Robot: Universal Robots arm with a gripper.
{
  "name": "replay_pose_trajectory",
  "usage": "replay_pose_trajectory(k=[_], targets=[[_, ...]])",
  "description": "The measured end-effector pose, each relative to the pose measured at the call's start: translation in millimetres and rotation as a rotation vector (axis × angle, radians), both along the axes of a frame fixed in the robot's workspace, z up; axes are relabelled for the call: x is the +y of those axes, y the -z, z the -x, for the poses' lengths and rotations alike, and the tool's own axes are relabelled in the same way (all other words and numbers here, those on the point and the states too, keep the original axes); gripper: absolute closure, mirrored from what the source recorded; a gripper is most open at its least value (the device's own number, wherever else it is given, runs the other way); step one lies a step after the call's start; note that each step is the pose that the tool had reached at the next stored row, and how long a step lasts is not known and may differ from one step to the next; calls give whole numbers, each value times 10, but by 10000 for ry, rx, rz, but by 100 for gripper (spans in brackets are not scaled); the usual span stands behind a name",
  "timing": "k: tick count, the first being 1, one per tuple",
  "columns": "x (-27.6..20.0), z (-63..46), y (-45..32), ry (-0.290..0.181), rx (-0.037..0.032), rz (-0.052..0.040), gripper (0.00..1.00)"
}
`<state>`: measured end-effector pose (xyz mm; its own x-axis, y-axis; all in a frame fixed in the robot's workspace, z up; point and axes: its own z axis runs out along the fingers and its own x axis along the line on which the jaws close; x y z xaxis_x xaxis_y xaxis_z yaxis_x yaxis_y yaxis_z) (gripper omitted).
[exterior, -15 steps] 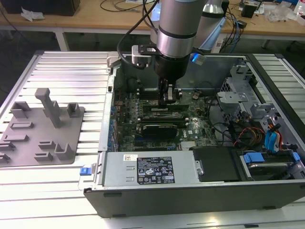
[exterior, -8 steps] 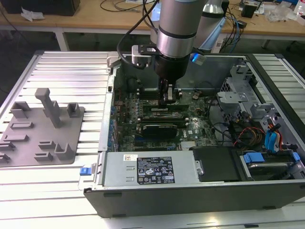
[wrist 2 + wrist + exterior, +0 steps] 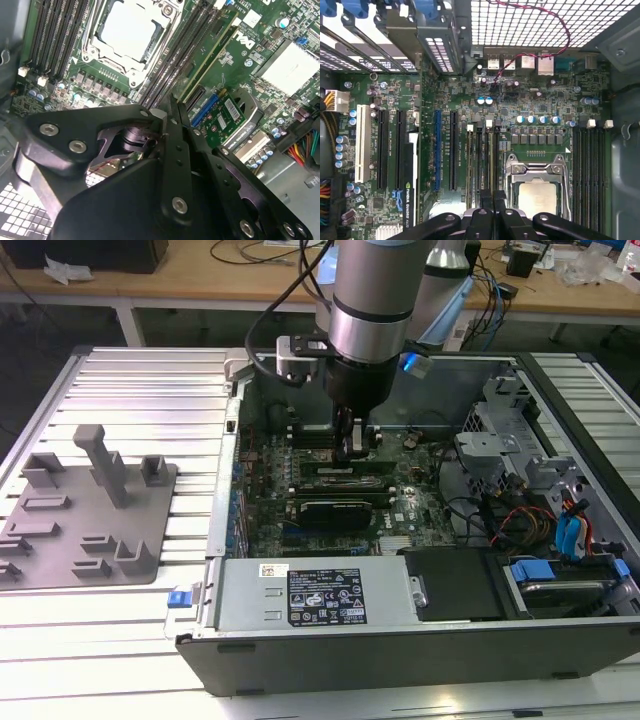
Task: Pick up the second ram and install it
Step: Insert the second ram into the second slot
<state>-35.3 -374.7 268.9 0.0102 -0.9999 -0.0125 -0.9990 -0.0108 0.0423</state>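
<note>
Motherboard [image 3: 235,72], ram [image 3: 212,52] in hand [image 3: 176,107]

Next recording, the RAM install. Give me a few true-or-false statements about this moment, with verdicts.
1. The computer case lies open with its motherboard exposed. True.
2. The grey fixture sits to the exterior view's left of the case. True.
3. The gripper hangs outside the case, over the grey fixture. False: it is down inside the case, over the motherboard by the memory slots.
4. A cooler covers the processor socket. False: the socket is uncovered, its metal lid showing in both wrist views.
</note>
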Motion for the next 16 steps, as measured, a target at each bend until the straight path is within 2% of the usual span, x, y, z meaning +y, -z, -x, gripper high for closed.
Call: replay_pose_trajectory(k=[3,10,16], targets=[[-18,0,38,0,1,2,91],[-21,0,193,-1,1,-8,91],[-22,0,219,-1,1,-6,91]])
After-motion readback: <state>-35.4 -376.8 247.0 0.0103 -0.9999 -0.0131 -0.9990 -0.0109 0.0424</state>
